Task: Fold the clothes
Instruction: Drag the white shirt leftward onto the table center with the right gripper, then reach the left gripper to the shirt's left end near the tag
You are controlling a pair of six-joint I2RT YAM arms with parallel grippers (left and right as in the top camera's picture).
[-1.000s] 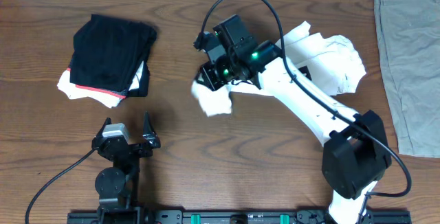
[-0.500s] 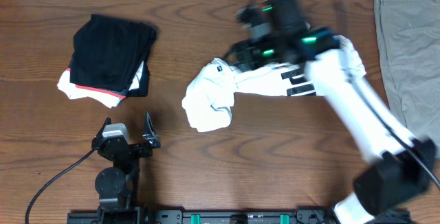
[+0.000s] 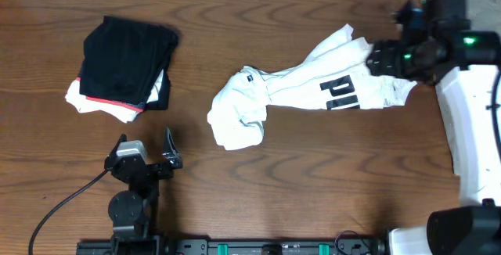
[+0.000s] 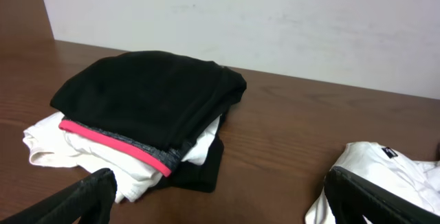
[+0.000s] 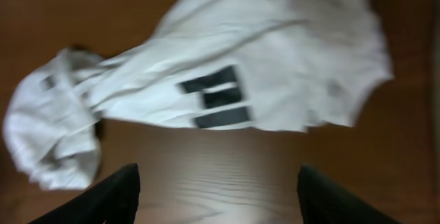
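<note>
The white T-shirt (image 3: 305,91) lies crumpled and stretched across the table's middle, black lettering (image 3: 338,93) facing up. Its bunched end (image 3: 236,122) is at the left. It also shows in the right wrist view (image 5: 227,80) and at the right edge of the left wrist view (image 4: 385,169). My right gripper (image 3: 378,58) hovers above the shirt's right end, open and empty (image 5: 223,196). My left gripper (image 3: 145,144) rests near the front left, open and empty (image 4: 220,203), well apart from the shirt.
A black folded garment with a red edge (image 3: 125,63) sits on a white garment (image 3: 82,102) at the back left, and shows in the left wrist view (image 4: 148,97). My right arm (image 3: 470,122) covers the table's right side.
My right gripper swung from the shirt's left end to its right end. The shirt was drawn out lengthwise and let go, and its lettering now shows. The left arm has not moved.
</note>
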